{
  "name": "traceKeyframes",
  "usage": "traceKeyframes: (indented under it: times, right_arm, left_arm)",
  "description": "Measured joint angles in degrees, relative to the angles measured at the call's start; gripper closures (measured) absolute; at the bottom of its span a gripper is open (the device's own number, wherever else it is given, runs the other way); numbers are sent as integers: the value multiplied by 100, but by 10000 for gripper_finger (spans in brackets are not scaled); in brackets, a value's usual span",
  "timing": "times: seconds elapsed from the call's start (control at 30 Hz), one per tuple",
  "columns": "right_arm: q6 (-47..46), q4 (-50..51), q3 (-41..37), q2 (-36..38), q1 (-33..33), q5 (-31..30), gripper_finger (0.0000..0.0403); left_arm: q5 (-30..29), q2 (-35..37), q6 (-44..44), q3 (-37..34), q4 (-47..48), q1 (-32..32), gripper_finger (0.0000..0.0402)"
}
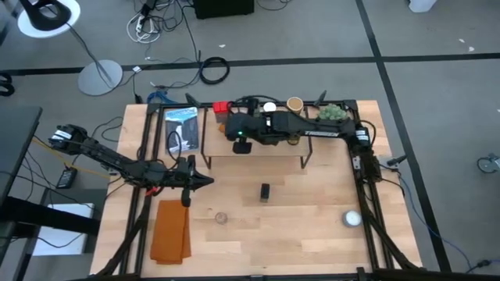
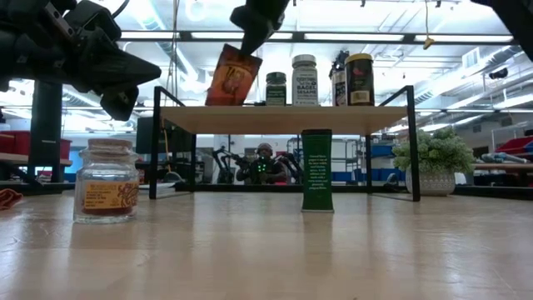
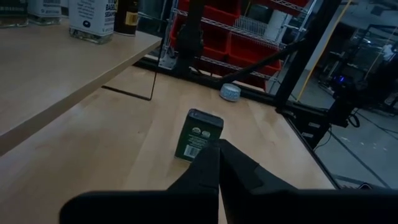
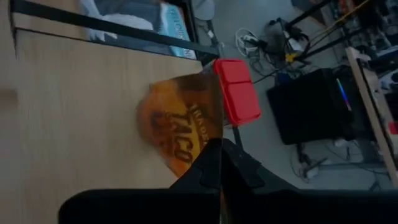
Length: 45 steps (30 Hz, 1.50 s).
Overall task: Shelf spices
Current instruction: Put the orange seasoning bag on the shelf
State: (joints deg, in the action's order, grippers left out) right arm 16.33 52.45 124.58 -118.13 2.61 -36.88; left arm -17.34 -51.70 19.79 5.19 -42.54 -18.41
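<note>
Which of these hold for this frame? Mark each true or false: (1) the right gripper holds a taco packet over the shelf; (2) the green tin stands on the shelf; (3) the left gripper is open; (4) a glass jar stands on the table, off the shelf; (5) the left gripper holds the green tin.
1. True. The right gripper is shut on the tilted taco packet at the shelf.
2. False. The green tin stands on the table, in front of the shelf.
3. False. The left gripper is shut.
4. True. The glass jar stands on the table.
5. False. It hangs empty, apart from the tin.
</note>
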Motion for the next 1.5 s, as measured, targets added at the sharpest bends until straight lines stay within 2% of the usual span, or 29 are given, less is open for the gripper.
traceKeyframes:
  times: [0.27, 0.53, 0.9, 1.5]
  right_arm:
    - [-496, 746, 563, -54, -33, -106, 403]
    - [-1211, 1891, 659, -54, -67, -90, 403]
    - [-1178, 1932, 659, -54, -175, -81, 402]
    - [-1169, 1722, 659, -54, -173, 98, 366]
  left_arm:
    - [-1, 0, 0, -2, 5, 0, 396]
    - [0, 0, 0, -2, 2, 0, 396]
    - [-1, -2, 0, -2, 6, 0, 396]
    - [-2, -2, 0, -2, 6, 0, 396]
